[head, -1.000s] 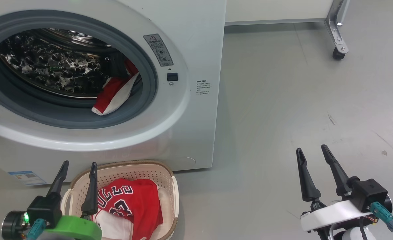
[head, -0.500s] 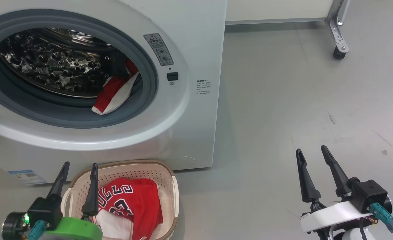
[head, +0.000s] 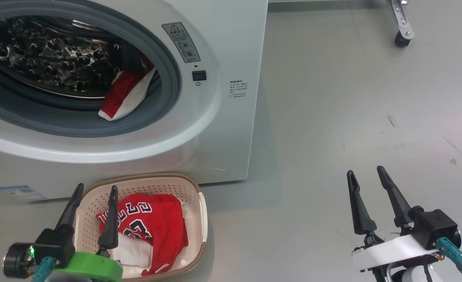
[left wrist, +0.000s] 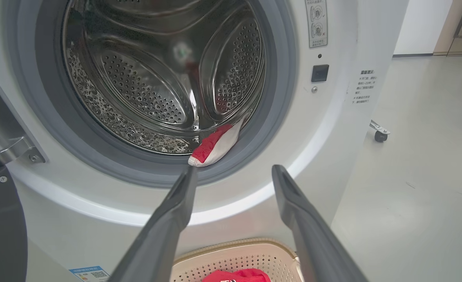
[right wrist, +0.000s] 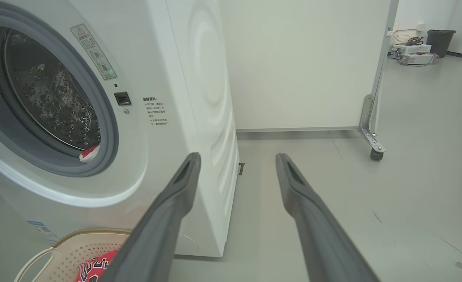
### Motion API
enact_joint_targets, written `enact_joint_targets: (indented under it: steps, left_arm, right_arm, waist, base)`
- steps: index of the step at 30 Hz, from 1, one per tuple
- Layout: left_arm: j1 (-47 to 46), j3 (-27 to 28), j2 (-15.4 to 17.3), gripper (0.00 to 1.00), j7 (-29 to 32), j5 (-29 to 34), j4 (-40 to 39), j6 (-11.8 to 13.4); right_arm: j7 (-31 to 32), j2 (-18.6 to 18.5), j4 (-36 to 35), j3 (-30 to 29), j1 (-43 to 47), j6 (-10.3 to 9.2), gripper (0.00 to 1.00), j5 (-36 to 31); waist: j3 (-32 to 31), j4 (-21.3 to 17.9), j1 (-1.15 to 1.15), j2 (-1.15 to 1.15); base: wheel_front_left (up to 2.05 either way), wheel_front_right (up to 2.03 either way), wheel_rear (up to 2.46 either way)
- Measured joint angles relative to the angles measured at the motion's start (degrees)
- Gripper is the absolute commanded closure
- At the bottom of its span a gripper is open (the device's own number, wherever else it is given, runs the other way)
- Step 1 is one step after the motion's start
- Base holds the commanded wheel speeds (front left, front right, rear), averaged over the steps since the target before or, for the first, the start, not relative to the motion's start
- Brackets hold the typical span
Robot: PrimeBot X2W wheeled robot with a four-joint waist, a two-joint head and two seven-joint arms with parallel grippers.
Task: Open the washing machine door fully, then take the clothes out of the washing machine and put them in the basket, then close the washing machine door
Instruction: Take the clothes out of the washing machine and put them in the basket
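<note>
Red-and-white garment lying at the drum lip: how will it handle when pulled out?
Likely floppy: the red-and-white garment drapes limply over the grey rubber gasket. Probably light, thin fabric, so it should trail and may drag across the gasket. Unlikely to roll or break.

Grey glossy floor (head: 332,137) carries the white washer (head: 231,39), the cream basket (head: 144,178) just in front of its lower face, and well apart, a black caster (head: 401,40) on a metal leg (head: 402,19). Faint dark scuffs (head: 390,120) mark the bare part
</note>
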Motion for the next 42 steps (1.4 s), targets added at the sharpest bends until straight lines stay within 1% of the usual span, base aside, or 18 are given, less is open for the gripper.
enact_joint_targets:
  steps: [4,10,12,18,21,25,28,34,42]
  left_arm:
    - [-0.8,-0.2,0.0,0.00,0.0,0.0,-0.8,0.0]
    - [-4.7,0.0,0.3,0.00,0.0,0.0,-1.0,0.0]
    - [-6.1,0.1,1.0,0.00,0.0,0.1,-0.9,0.0]
    - [-12.5,-0.3,4.5,0.00,0.5,0.9,0.0,0.0]
    - [-16.6,-0.6,6.0,0.00,2.0,1.7,0.3,0.0]
    - [-21.3,-0.5,6.5,0.00,4.3,1.4,1.9,-0.1]
    - [-23.4,-0.4,7.1,0.00,5.4,0.8,3.0,-0.1]
    - [-29.1,0.4,8.5,0.00,10.0,-1.9,7.1,-0.1]
    - [-35.9,0.7,12.3,0.00,15.9,-3.0,12.1,-0.1]
  right_arm:
    - [0.0,0.0,-0.7,0.5,-0.1,0.00,0.00,0.0]
    - [0.0,0.0,-1.6,1.3,-1.5,0.00,0.00,-0.1]
    - [0.0,0.0,-2.0,1.8,-2.4,0.00,0.00,-0.1]
    - [0.0,0.0,-2.4,2.5,-3.9,0.00,0.00,-0.2]
    - [0.0,0.0,-2.5,2.6,-4.9,0.00,0.00,-0.2]
    - [0.0,0.0,-2.6,2.7,-6.7,0.00,0.00,0.0]
    - [0.0,0.0,-2.6,2.9,-7.5,0.00,0.00,0.0]
    - [0.0,0.0,-2.6,3.1,-9.1,0.00,0.00,0.0]
    - [0.0,0.0,-2.4,3.6,-10.3,0.00,0.00,0.8]
  waist:
    - [2.2,-0.1,0.00,0.00]
    - [6.1,-0.4,0.00,0.00]
    - [7.5,-0.5,0.00,0.00]
    - [11.8,-1.2,0.00,0.00]
    - [13.9,-1.7,0.00,0.00]
    - [16.6,-2.3,0.00,0.00]
    - [17.8,-2.7,0.00,0.00]
    - [20.4,-4.3,0.00,0.00]
    - [22.7,-6.0,0.00,0.00]
  base:
    - [0.00,0.00,0.00]
    - [0.00,0.00,0.00]
    - [0.00,0.00,0.00]
    - [0.00,0.00,0.00]
    - [0.00,0.00,0.00]
    - [0.00,0.00,0.00]
    - [0.00,0.00,0.00]
    - [0.00,0.00,0.00]
    - [0.00,0.00,0.00]
